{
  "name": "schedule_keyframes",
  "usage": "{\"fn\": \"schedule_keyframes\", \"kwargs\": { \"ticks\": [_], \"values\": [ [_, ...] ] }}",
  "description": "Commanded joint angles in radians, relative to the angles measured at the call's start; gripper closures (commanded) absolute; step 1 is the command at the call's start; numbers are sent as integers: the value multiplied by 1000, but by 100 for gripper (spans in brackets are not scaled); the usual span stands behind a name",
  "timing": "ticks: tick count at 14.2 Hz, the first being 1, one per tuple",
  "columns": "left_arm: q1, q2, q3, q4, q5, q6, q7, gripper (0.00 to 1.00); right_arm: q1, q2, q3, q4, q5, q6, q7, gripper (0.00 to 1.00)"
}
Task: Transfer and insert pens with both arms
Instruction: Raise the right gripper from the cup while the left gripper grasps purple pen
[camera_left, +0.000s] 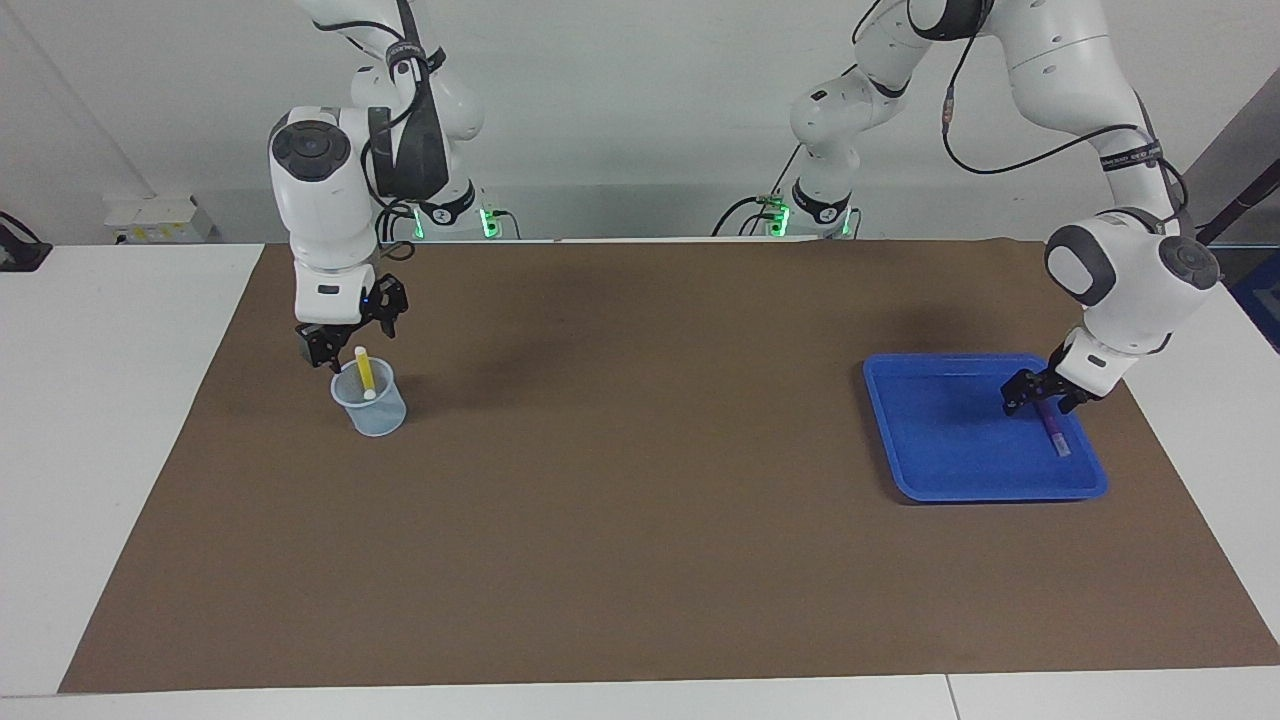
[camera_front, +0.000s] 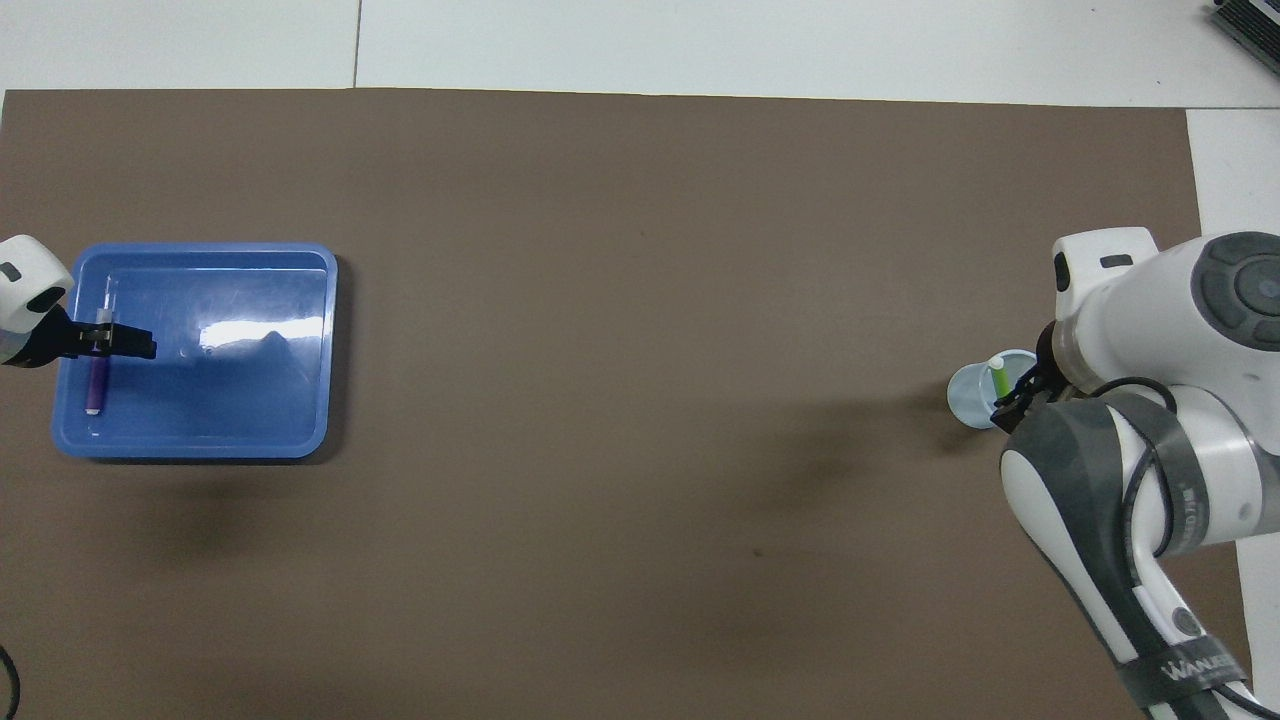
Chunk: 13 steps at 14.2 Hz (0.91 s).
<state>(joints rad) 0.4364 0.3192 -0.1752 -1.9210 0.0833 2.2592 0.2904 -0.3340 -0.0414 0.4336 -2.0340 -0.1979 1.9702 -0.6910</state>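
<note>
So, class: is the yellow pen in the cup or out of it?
In. The yellow pen stands tilted in the clear cup, its top above the rim; the right claw is open just above it.

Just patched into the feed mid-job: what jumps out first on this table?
The blue tray at the left arm's end of the table stands out, with the purple pen lying in it and the left gripper lowered onto that pen. At the right arm's end, a clear cup holds the yellow pen upright, with the right gripper open just above it.
</note>
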Motion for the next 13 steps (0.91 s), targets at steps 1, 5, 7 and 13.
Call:
{"fn": "schedule_keyframes", "kwargs": {
  "ticks": [1,5,7,13],
  "values": [
    [10,41,-7,46,32,8,19,4,29,-9,8,17,49,-30,27,0],
    [12,84,-6,54,32,71,24,4,67,1,8,-18,110,-5,157,0],
    [22,87,-6,54,32,79,24,4,79,1,8,-8,112,-19,198,0],
    [31,100,-7,47,24,109,21,4,82,5,7,26,498,-57,542,0]
  ]
}}
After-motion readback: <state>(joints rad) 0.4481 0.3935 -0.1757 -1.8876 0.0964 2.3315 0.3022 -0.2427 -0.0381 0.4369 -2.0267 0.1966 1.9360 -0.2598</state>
